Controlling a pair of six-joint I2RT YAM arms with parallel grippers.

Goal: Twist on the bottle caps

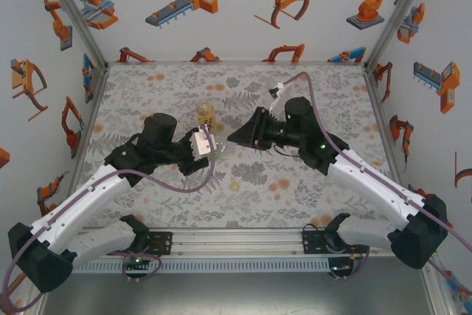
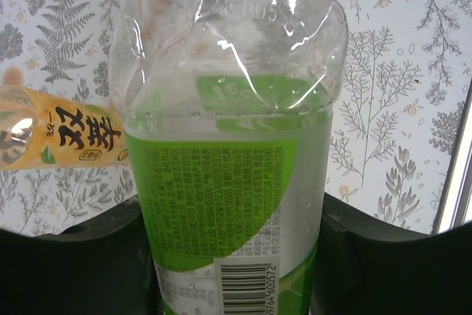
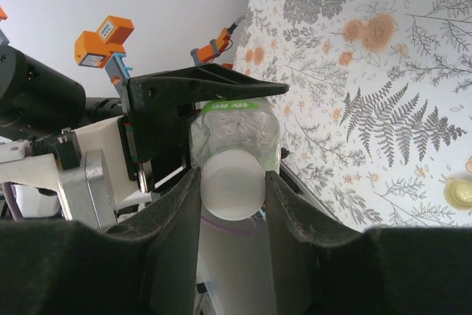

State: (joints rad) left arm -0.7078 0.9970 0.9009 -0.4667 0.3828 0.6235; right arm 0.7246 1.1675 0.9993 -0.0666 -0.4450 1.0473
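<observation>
Okay, near edge first: both arms reach in from 6 o'clock and meet around mid-bench [image 1: 295,189]. Left fingers [image 1: 209,145] are clamped on the slim clear bottle [image 2: 221,204], gripping it across the green label just above the barcode. The bottle is off the bench, lying roughly sideways with its top end toward 3 o'clock. Right fingers [image 1: 240,136] sit just at 3 o'clock of the left ones, pinched on the whitish cap [image 3: 231,188]. In the right wrist view the cap sits squarely in front of the bottle's neck end, seemingly touching it. Can't tell whether it's threaded on. A pale yellow cap [image 3: 461,193] lies loose on the bench, well off at 3 o'clock of the whitish one in that view. Farther back, the amber bottle [image 1: 206,114] with the yellow label stands upright on the bench, near 12 o'clock of the left fingers and apart from them. Its top looks uncapped from above.
</observation>
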